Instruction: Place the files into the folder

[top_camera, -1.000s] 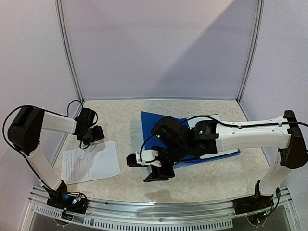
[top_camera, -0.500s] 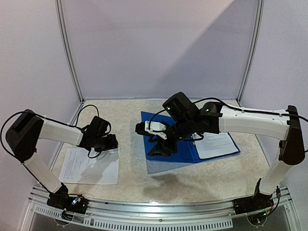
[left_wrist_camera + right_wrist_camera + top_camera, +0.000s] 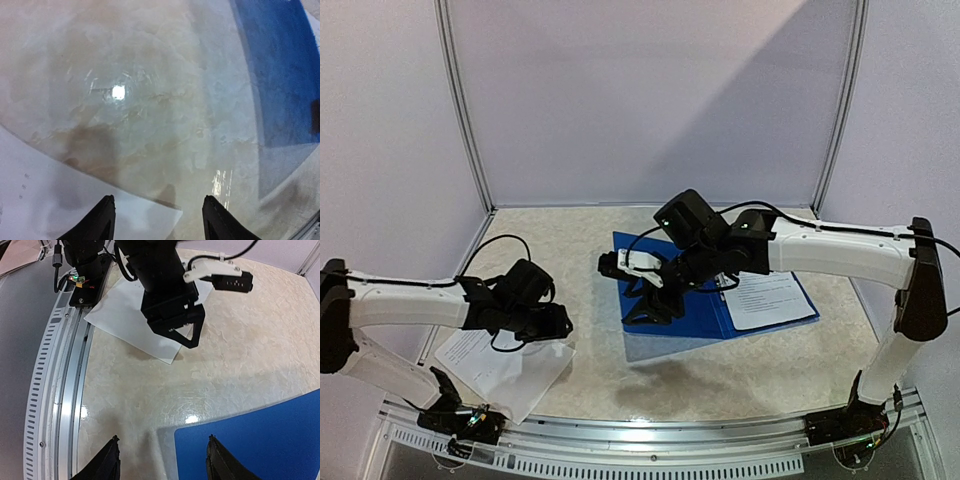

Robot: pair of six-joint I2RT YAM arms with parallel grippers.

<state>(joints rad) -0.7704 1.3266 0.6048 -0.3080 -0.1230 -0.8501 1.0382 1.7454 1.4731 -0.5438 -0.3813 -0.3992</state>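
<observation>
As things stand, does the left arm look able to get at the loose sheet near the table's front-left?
Probably yes. The left claw hangs open right over the corner of the sheet, nothing lies on the sheet, and the right arm is off over the folder.

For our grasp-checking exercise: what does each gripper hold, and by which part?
Nothing. Left gripper stands open above a corner of the sheet; right gripper open above an edge of the folder.

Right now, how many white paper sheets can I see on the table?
2. One sheet lies at the near left, partly under the left gripper. The other sheet lies inside the open blue folder on the right. More sheets may be hidden beneath either one.
</observation>
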